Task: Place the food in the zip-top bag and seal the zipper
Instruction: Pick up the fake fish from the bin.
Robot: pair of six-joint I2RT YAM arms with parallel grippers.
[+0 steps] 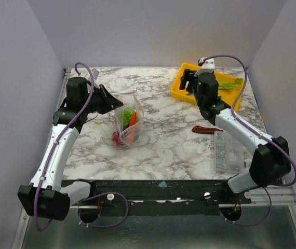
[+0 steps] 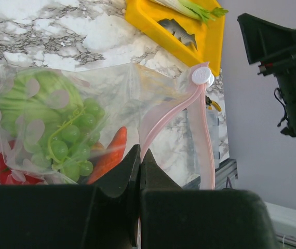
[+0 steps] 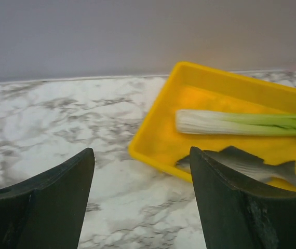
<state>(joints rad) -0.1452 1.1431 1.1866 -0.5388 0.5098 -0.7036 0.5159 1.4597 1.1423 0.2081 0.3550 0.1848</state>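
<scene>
Marble covers the table (image 1: 179,150), and plain grey walls stand around it. Seen from above, the bag (image 1: 129,124) stands a little toward 9 o'clock from the middle. The left gripper (image 2: 139,155) is pinched tight on the bag's top edge, right by the pink zipper (image 2: 161,119), and it holds the mouth up. Inside the bag are a leafy green thing, green grapes (image 2: 72,142), an orange carrot (image 2: 109,155) and something red at the bottom.

The yellow tray (image 1: 179,85) sits at about 1 o'clock. A leek (image 3: 231,123) and a toy fish (image 3: 241,163) lie in it, close together. The right gripper (image 3: 140,153) hangs by the tray's 9 o'clock edge, with its jaws wide apart and nothing between them.

The job now looks like picking up the leek. The right gripper should go over the thick white end and turn so one finger lands on each side of the stalk. It should come straight down, so it misses the tray wall and the fish. A soft squeeze should do. The leek is long, so it should go into the bag end first, while the left gripper holds the floppy mouth high.
</scene>
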